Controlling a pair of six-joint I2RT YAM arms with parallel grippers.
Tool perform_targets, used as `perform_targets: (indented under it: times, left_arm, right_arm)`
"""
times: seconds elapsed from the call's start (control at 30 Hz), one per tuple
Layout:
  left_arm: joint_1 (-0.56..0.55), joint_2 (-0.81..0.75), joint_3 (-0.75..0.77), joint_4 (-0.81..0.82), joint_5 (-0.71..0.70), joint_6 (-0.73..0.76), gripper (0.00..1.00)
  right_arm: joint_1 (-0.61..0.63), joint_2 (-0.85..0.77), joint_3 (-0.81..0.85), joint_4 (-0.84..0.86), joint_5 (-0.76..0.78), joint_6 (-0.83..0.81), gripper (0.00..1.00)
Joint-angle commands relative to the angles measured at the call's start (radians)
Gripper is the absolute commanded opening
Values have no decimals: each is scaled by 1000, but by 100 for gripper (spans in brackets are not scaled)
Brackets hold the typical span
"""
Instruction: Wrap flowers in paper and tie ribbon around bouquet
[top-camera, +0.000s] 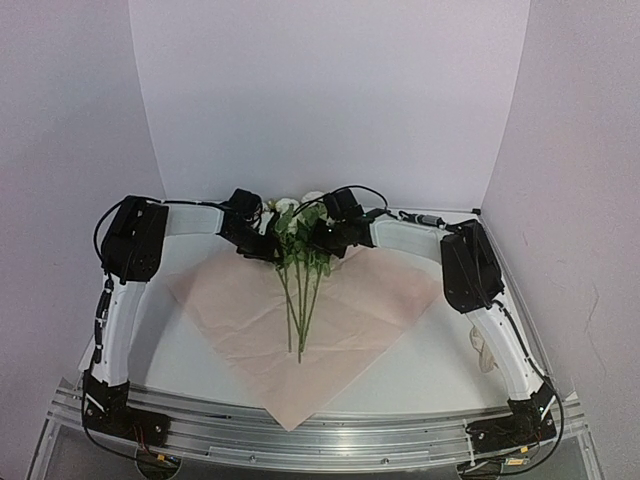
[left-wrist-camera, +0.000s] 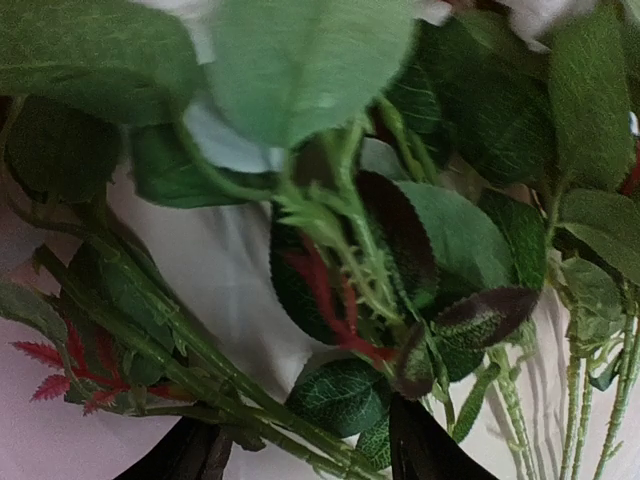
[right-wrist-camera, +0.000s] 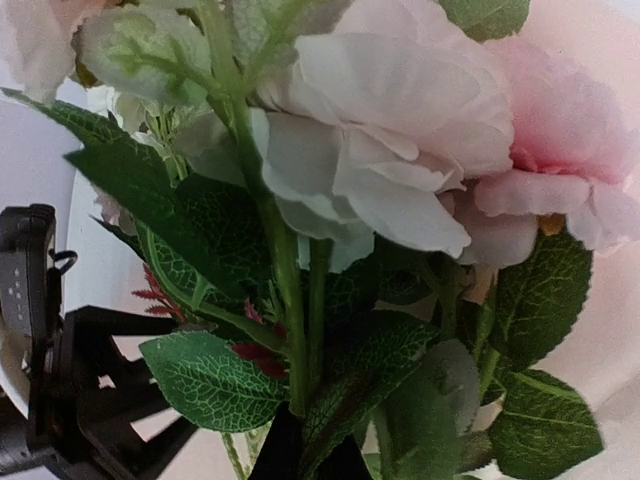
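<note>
The flowers (top-camera: 296, 262) lie on the light pink paper (top-camera: 225, 300), blooms at the far side and thin green stems pointing toward the near edge. My left gripper (top-camera: 262, 243) is at the leafy heads from the left. In its wrist view, its dark fingers (left-wrist-camera: 430, 452) stand apart with stems and leaves (left-wrist-camera: 330, 395) between them. My right gripper (top-camera: 318, 240) comes in from the right and is shut on a flower stem (right-wrist-camera: 300, 330) just below the pale blooms (right-wrist-camera: 400, 150). The cream ribbon (top-camera: 483, 350) lies beside the right arm.
The paper is spread as a diamond, one corner reaching the metal rail (top-camera: 330, 440) at the near edge. White walls close in the back and sides. The left arm's black wrist (right-wrist-camera: 60, 400) shows close to the right gripper.
</note>
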Motion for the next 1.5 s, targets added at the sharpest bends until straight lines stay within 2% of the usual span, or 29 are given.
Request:
perform_targets:
  times: [0.0, 0.13, 0.33, 0.53, 0.7, 0.8, 0.97, 1.1, 1.2, 1.33, 1.4, 1.47]
  left_arm:
    - [-41, -2, -16, 28, 52, -4, 50]
    - [-56, -35, -52, 68, 47, -8, 51]
    - [-52, -23, -18, 61, -27, 65, 57]
    - [-52, -26, 30, 52, -43, 122, 64]
    - [-52, -72, 55, 16, -63, 186, 75]
    - [-52, -94, 71, -34, -50, 227, 83]
    - [-52, -155, 71, -158, 14, 301, 95]
    - [-54, -217, 34, -269, 85, 402, 98]
    - [-62, -235, 36, -354, 163, 487, 99]
    - [-71, -267, 53, -506, 290, 616, 92]
    - [-73, -335, 7, -590, 356, 780, 90]
    - [-83, -445, -128, -647, 360, 1022, 92]
  right_arm:
    - [-22, 44, 49, 19, 1, 42, 0]
    - [-26, 65, 57, 17, 1, 39, 2]
    - [-24, 5, 50, 14, 22, -47, 41]
    - [-25, -116, 37, -14, 8, -181, 64]
    - [-26, -310, -103, -42, -44, -347, 83]
    - [-22, -470, -280, -40, -179, -552, 86]
    - [3, -773, -744, -8, -357, -1016, 86]
    - [86, -931, -1017, -4, -382, -1345, 89]
    - [115, -960, -1086, 16, -360, -1379, 90]
    - [199, -963, -1150, 24, -343, -1510, 90]
    - [261, -974, -1190, 24, -352, -1571, 90]
    - [329, -998, -1233, 21, -327, -1629, 90]
